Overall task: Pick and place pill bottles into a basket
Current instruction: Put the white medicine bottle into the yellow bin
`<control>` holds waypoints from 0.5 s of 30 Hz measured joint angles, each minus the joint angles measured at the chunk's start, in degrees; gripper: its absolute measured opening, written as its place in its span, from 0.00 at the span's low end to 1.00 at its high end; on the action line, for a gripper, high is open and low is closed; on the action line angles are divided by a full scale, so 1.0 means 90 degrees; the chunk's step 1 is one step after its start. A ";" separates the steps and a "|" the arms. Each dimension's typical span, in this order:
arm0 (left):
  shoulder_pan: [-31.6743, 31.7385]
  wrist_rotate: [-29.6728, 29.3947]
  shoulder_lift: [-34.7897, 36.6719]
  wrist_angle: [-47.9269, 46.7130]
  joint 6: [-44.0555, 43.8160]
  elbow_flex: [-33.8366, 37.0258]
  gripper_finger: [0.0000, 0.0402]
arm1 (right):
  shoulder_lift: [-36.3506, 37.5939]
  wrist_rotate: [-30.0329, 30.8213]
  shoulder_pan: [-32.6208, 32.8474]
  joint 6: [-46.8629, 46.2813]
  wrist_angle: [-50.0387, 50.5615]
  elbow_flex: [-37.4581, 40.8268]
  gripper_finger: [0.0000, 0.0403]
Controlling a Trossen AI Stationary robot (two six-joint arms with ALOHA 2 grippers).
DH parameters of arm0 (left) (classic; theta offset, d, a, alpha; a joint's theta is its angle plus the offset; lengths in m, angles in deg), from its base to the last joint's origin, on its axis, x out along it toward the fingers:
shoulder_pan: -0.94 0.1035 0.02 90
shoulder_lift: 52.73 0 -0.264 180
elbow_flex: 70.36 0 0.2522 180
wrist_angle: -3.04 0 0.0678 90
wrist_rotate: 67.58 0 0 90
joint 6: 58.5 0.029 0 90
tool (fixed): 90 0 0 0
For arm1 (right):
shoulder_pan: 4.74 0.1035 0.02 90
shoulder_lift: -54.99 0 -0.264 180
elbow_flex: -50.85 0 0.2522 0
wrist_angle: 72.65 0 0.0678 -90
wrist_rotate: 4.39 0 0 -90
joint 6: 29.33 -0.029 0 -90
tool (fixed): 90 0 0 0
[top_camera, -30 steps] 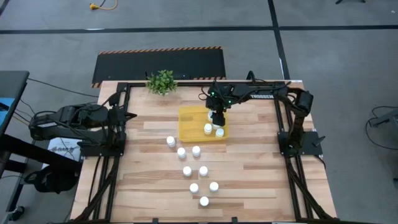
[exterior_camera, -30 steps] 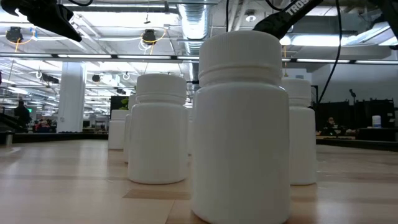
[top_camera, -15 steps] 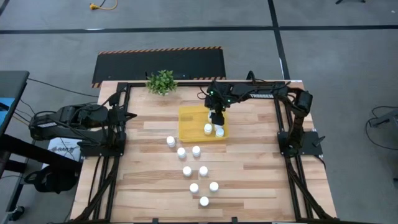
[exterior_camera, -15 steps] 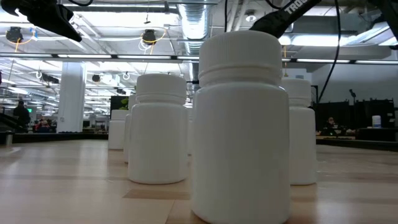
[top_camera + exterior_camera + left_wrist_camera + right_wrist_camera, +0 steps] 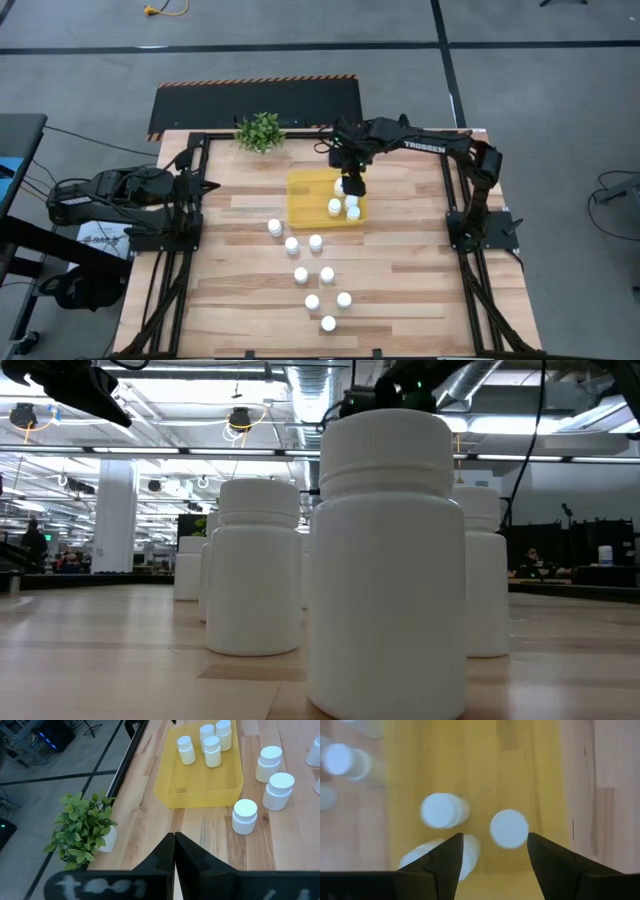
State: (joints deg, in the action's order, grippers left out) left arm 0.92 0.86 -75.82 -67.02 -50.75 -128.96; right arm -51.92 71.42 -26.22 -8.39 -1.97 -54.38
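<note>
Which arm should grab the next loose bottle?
Right, probably. The right gripper hangs open and empty over the yellow tray, close to the loose bottles. The left gripper sits shut at the table's left edge.

readable text: one brand word on the right arm

"trossen" stands in white capitals along the right arm [image 5: 425, 146] in the high view, on the link that reaches across the table's far edge. the blurred white marks on the left gripper [image 5: 174, 851] housing in the left wrist view cannot be read. the pill bottles [image 5: 390, 565] show no legible print in the low view.
</note>
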 joint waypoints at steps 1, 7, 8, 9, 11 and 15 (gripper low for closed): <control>0.0000 0.0000 -0.0002 0.0000 0.0000 0.0000 0.00 | 0.0002 -0.0048 0.0056 -0.0051 0.0263 -0.0205 0.52; 0.0000 0.0000 0.0000 0.0000 0.0000 0.0000 0.00 | 0.0012 -0.0529 0.0678 -0.0451 0.1794 -0.1323 0.49; 0.0000 0.0000 -0.0001 0.0000 0.0000 0.0000 0.00 | 0.0012 -0.0543 0.0826 -0.0501 0.2020 -0.1462 0.48; 0.0000 0.0000 -0.0001 0.0000 0.0000 0.0000 0.00 | 0.0012 -0.0542 0.0996 -0.0553 0.2232 -0.1581 0.47; 0.0000 0.0000 0.0000 0.0000 0.0000 0.0002 0.00 | 0.0014 -0.0553 0.1343 -0.0714 0.2593 -0.1752 0.45; 0.0000 0.0000 -0.0002 0.0000 0.0000 0.0000 0.00 | 0.0088 -0.0557 0.2064 -0.1200 0.3118 -0.1816 0.41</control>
State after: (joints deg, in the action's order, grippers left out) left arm 0.92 0.86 -75.83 -67.02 -50.75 -128.96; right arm -51.13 66.41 -7.65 -19.19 26.09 -70.72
